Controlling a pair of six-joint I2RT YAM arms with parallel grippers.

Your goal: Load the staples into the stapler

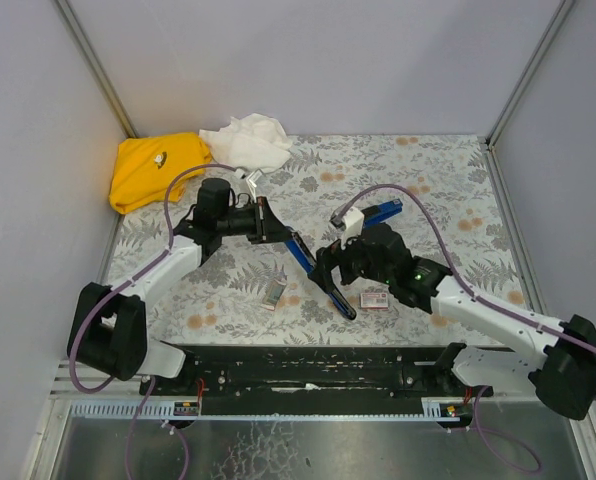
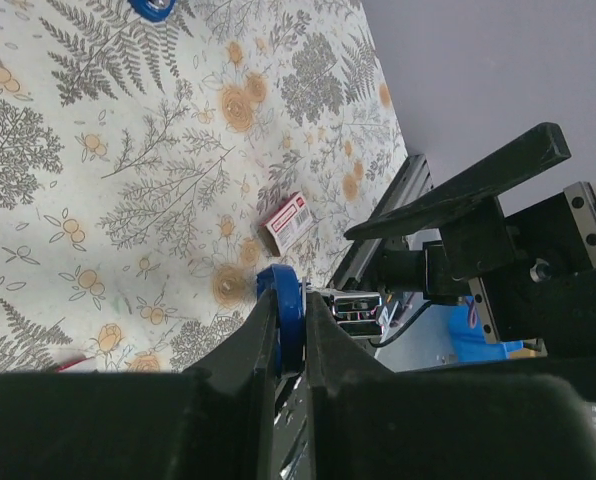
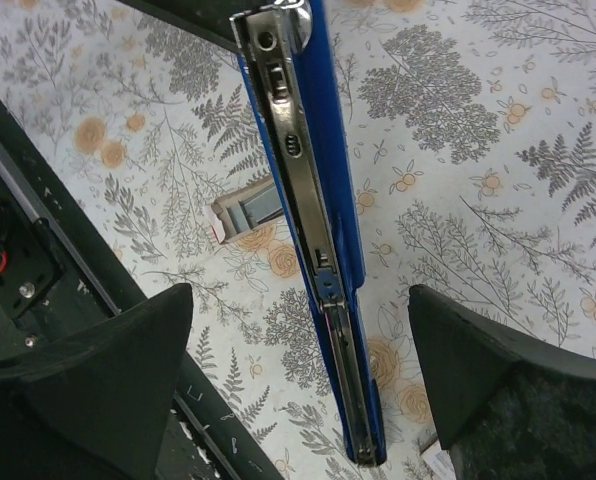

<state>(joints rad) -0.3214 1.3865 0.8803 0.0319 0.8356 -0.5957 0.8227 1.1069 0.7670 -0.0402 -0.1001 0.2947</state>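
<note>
**Item 1: stapler (image 1: 300, 252).** It is held up above mid-bench (image 1: 428, 180), on a diagonal between my two arms. My left pincer (image 1: 273, 225) is clamped tight on one end of the blue arm (image 2: 283, 305). This steadies the stapler, I judge, so the other arm can work on it. The metal magazine channel (image 3: 313, 200) faces up toward my right wrist camera. That is the side a strip has to drop into. I cannot place the black base with any certainty.

**Item 2: right pincer (image 1: 330, 275).** It is spread wide. One finger (image 3: 108, 370) stands on either side of the blue arm and neither touches it. It carries nothing, so I take it as free to fetch staples.

**Item 3: staple box (image 1: 375, 300).** It is whitish with red print. It lies on the bench just beside my right pincer, toward the near edge.

**Item 4: second small box (image 1: 274, 292).** Grey contents show at its open end (image 3: 248, 205). It rests on the bench just to the near side of the stapler, within easy reach. I judge this to be the source of the strip. Whether the channel already holds staples I cannot tell.

**Item 5: yellow cloth (image 1: 158, 170) and white cloth (image 1: 246, 140).** Both are bunched at the far left corner, well apart from the work. I judge they have no part in it.
</note>
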